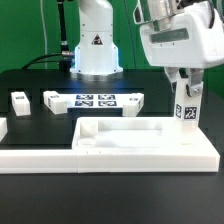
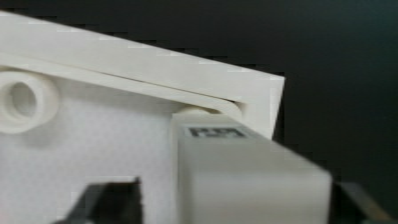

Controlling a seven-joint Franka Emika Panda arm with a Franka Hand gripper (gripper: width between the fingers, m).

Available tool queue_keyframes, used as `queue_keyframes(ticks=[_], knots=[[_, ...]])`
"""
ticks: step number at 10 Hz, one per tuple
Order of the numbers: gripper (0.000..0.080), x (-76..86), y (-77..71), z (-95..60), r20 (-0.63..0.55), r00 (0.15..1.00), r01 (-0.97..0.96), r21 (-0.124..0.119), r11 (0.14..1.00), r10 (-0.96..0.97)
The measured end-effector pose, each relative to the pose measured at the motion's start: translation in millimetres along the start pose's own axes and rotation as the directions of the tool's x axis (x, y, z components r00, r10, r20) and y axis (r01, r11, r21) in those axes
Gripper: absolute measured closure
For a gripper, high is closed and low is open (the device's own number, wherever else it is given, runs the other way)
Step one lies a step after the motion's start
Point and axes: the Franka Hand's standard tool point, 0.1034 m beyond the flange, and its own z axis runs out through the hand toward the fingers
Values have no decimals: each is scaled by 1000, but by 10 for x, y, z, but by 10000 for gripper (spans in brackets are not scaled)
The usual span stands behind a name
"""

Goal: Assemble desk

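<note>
Exterior view: gripper letting go of one upright leg at its upper end, tag facing out, foot at the far corner of the tabletop on the exterior view's right, judged placed so to meet a corner socket squarely; whether they touch, cannot tell. Tabletop lies flat, rims up, butted against the rail, likely to brace it against pushing. Spare leg lies beside the marker board, well apart from the work, not yet fitted
</note>
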Motion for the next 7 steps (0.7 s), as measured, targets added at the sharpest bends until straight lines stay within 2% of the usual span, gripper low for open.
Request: queue_keyframes(ticks=[1,2,3,4,6,7], knots=[[220,-3,-2,-1,0,1000,5,0,1000,-5],[220,-5,1,-24,12,975,223,-35,974,-223],[162,-21,-22,-19,45,907,420,-61,905,-418],[153,-13,-51,-6,39,891,454,-51,890,-452],[153,-9,-45,-2,45,823,567,-47,822,-566],[151,-7,-38,-10,54,731,683,-58,729,-680]])
